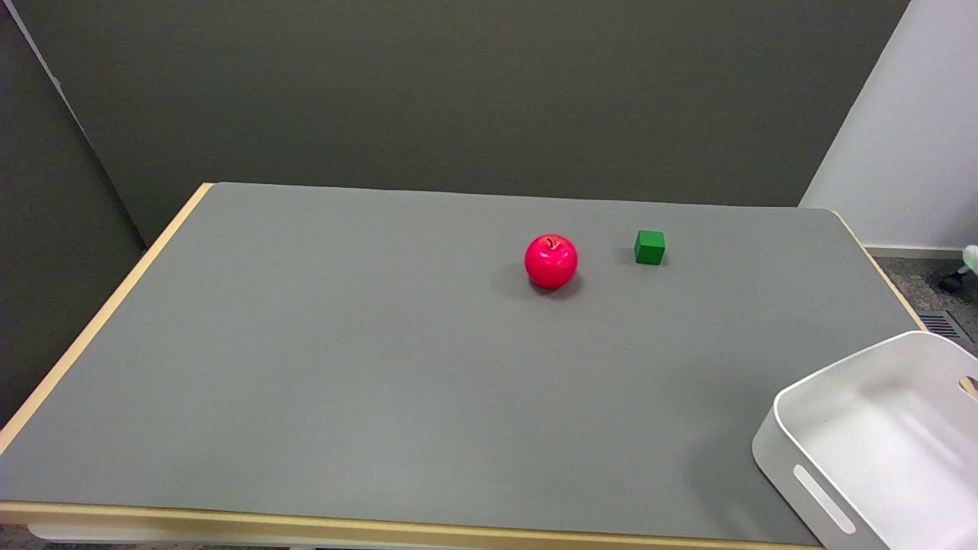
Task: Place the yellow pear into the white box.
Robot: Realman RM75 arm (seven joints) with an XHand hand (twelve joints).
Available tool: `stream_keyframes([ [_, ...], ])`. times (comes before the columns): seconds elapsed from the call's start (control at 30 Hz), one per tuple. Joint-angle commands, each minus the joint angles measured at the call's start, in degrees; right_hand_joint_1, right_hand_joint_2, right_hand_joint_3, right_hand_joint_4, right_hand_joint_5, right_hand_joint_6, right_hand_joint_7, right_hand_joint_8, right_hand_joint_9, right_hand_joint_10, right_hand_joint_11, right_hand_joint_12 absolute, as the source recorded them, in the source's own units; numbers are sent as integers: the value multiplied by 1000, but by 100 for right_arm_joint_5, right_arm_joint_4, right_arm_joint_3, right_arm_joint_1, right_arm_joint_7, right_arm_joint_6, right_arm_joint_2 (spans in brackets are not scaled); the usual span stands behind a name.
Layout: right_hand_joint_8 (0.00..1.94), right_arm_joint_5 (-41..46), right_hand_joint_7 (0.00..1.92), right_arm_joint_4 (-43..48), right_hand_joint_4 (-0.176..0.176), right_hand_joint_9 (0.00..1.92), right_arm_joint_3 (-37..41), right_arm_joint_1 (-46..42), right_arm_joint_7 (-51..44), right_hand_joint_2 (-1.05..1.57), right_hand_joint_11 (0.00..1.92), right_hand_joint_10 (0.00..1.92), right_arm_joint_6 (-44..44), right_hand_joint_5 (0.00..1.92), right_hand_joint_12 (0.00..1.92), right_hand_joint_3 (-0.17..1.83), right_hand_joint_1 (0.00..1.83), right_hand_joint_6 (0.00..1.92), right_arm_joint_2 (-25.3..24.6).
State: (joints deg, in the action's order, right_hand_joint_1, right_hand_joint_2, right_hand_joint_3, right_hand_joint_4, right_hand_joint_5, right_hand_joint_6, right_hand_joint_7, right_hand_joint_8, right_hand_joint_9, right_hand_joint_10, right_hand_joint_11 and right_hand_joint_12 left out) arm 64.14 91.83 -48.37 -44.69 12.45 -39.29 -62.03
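Head view, looking down and across the table. Grey top, pale wood edging along the left and near sides.

White box: lower right corner of the view, sitting at the table's near right corner and cut off by the picture's right and bottom edges. Rounded corners, a slot handle in the near left wall, a second cutout in the far wall at the right edge. The part of the inside that shows is bare white floor with soft shadow.

Yellow pear: not visible anywhere in this view, so the way its long axis or stem end points cannot be told. It is not on the visible table top and not in the visible part of the box.

Right robot hand: out of view. Whether it is grasping anything or released cannot be told. A small pale blur sits at the far right edge, above the floor; too little shows to say what it is.

Red apple: upright, stem up, past table centre toward the far side.

Green cube: right of the apple, apart from it, slightly farther back.

Dark wall behind; white wall at upper right.
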Motion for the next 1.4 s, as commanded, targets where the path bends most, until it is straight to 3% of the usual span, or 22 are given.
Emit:
stream_keyframes([
  [0.03,1359,-788,905,-1397,-30,777,-1416,-304,2299,900,521,1385,-2134,684,1557,697,1174,1592,-208],
  [0.2,1346,-912,913,-2016,-31,790,-1963,-288,3027,897,529,1393,-3352,692,1575,689,1179,1573,-192],
  [0.27,1351,-1073,884,-2340,-33,829,-2157,-240,3463,974,521,1315,-3982,660,1469,553,1174,1560,-136],
  [0.33,1358,-1202,919,-2492,-41,810,-2303,-209,3640,899,529,1388,-4719,693,1565,680,1183,1550,-89],
  [0.43,1349,-1272,911,-2385,-40,839,-2373,-330,3587,936,539,1360,-5051,688,1543,603,1181,1523,-188],
  [0.6,1376,-960,936,-2683,-53,819,-2941,-336,3650,862,546,1420,-5771,704,1626,747,1190,1543,-193],
  [0.77,1354,-957,942,-2766,-51,820,-3384,-329,3650,864,546,1425,-5976,714,1637,729,1192,1526,-192],
  [0.83,1339,-1083,895,-2875,-41,858,-3488,-252,3580,977,528,1374,-5935,674,1582,527,1180,1518,-166],
  [0.97,1314,-949,919,-2952,-31,811,-3730,-306,3594,910,536,1413,-6035,702,1627,647,1182,1546,-200],
  [1.27,1301,-410,925,-3355,-41,813,-3900,-297,3594,917,523,1413,-5825,699,1623,626,1186,1532,-208],
  [1.33,1313,-297,888,-3412,-40,855,-3901,-274,3594,1008,499,1349,-5721,661,1532,469,1177,1523,-208],
  [1.4,1316,-152,886,-3484,-40,855,-3901,-225,3594,1011,495,1352,-5645,659,1534,465,1177,1522,-208],
])
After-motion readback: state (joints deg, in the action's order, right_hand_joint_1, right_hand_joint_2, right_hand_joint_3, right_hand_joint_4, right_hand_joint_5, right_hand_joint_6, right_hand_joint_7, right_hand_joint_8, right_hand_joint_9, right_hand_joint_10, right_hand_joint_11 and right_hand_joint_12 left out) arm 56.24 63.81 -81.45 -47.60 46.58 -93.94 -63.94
